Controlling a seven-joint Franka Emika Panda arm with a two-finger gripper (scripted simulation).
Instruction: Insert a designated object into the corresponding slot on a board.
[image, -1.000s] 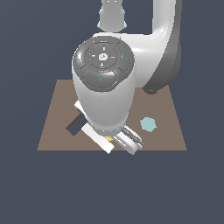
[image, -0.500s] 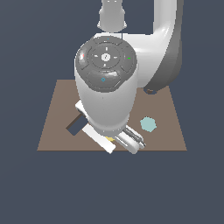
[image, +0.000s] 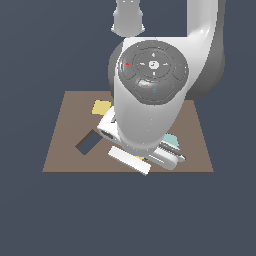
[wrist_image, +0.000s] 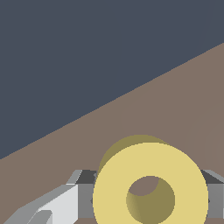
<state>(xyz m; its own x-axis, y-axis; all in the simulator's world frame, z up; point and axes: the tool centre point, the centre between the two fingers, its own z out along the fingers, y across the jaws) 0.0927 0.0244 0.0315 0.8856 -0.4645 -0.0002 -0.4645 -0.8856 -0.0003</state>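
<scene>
wrist view showed the yellow ring (wrist_image: 150, 188) clamped between the gripper (wrist_image: 144, 194) fingers (wrist_image: 65, 203), lifted clear above the brown board (wrist_image: 175, 100), its hole facing the camera. exterior view had the arm hiding most of the board (image: 65, 145); only a dark rectangular cutout (image: 89, 144), a yellow square (image: 101, 107) and a teal piece (image: 171, 138) peeked out beside the hand. the ring-shaped slot was not visible, so a good move probably meant carrying the ring level, centring it over the slot, then lowering slowly before letting go.

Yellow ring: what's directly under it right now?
In the wrist view the yellow ring sits between the gripper fingers, with bare brown board showing through its hole. No slot shows; the ring covers the rest.
</scene>
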